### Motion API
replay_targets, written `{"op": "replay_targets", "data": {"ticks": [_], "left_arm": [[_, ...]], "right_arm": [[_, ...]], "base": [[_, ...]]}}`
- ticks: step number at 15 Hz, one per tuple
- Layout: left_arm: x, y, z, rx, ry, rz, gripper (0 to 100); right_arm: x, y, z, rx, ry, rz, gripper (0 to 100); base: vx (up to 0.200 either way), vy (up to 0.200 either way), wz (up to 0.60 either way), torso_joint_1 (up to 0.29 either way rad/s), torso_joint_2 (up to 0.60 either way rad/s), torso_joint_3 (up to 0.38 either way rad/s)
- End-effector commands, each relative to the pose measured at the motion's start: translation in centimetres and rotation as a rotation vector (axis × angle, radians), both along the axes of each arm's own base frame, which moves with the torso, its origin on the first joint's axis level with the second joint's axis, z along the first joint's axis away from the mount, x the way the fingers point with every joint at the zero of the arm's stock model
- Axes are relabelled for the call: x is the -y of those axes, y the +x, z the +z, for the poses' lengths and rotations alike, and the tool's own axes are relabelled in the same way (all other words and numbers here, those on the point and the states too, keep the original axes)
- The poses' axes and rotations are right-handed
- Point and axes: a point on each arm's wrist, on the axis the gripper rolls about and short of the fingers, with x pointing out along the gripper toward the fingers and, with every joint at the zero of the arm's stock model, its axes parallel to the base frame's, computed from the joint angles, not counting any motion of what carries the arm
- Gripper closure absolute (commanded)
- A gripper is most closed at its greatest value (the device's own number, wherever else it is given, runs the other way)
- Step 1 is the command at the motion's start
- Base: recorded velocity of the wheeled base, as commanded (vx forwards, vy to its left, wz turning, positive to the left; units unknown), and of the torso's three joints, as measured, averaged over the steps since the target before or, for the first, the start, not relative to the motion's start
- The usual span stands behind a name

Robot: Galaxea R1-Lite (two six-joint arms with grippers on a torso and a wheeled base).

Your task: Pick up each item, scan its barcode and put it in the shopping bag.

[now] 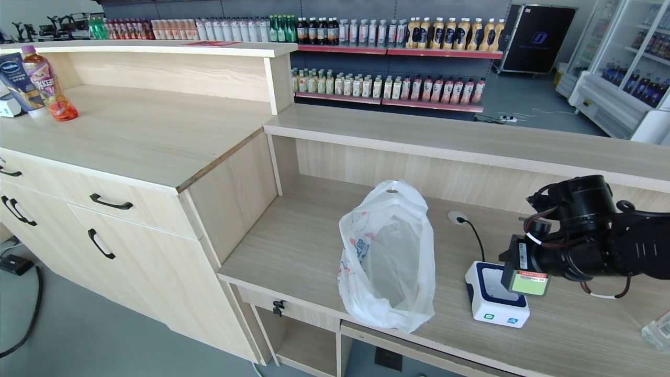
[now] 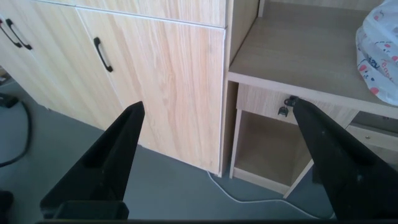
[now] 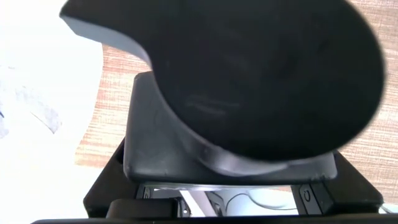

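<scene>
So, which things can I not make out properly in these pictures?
- Head view: clear object at the right edge, cut off by the frame.
- Right wrist view: scanner, mostly hidden by the dark item held above it.
- Head view: shelf bottles, labels too small.

One shopping bag [image 1: 387, 256], one scanner [image 1: 494, 309], one box [image 1: 527, 281], one countertop bottle [image 1: 49, 84].

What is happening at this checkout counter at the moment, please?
The robot's right gripper holds a dark item with labels just above the white scanner on the lower counter, apparently at the scanning step. The shopping bag stands open beside the scanner and looks empty. The left gripper hangs open, off the counter, by the cabinet doors. A bottle stands on the upper counter.
</scene>
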Motion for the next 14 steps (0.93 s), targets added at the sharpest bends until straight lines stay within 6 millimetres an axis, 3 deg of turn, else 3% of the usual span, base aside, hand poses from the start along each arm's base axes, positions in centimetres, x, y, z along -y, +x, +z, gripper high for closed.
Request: {"op": "replay_targets", "data": {"ticks": [1,14], "left_arm": [[0.0,0.0,0.0,-0.001,-0.001,0.001,0],[0.0,0.0,0.0,-0.001,0.001,0.001,0]], "right_arm": [[-0.4,0.2,-0.3,-0.007,0.002,0.01,100],[-2.3,1.9,-2.4,0.011,0.034,0.033,100]], "base": [[0.0,0.0,0.0,0.0,0.0,0.0],[0.0,0.0,0.0,0.0,0.0,0.0]]}}
